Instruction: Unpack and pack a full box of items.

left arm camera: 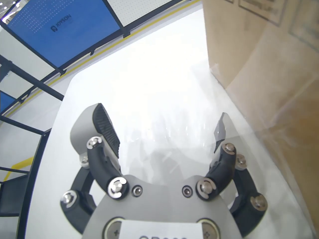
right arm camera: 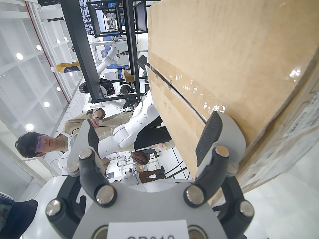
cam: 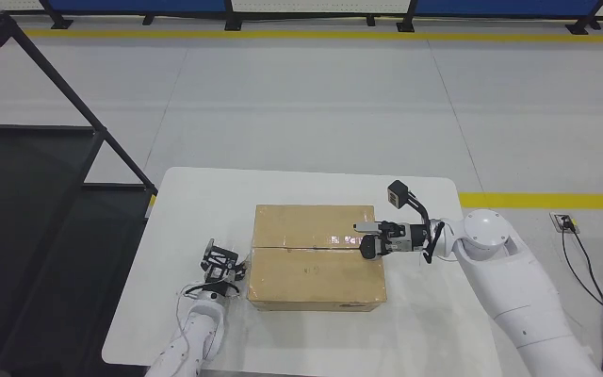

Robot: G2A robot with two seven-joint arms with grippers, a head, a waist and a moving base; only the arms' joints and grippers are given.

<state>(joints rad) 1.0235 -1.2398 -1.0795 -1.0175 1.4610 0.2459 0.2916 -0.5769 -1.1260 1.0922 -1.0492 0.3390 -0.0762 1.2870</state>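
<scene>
White table (cam: 207, 198) with rounded corners, set on a pale grey floor. Black metal frame (cam: 75, 104) close along its left side, well apart from the box; also seen past the table edge in the left wrist view (left arm camera: 25, 88). Yellow floor line (cam: 528, 200) behind the table on the right, blue panels (left arm camera: 62, 21) farther back.

Brown cardboard box (cam: 316, 254) at mid-table, closed, its two top flaps meeting in a long seam under glossy clear tape. Seam slightly parted in the right wrist view (right arm camera: 224, 50). Printed side wall tall and close in the left wrist view (left arm camera: 249, 38).

Right gripper (cam: 363, 238) over the right end of the box top, at the seam, fingers spread wide with nothing between them (right arm camera: 149, 125). One pad (right arm camera: 209, 138) at the seam's end, touching the cardboard or just off it; cannot tell which. Other finger out in the air, off the box.

Left gripper (cam: 221, 259) low over the table, just beside the box's left wall near the front corner, fingers wide apart and holding nothing (left arm camera: 162, 115). Box wall right next to one fingertip (left arm camera: 220, 128), blocking that side.

Small floor socket with a cable (cam: 565, 223) off to the right of the table.
</scene>
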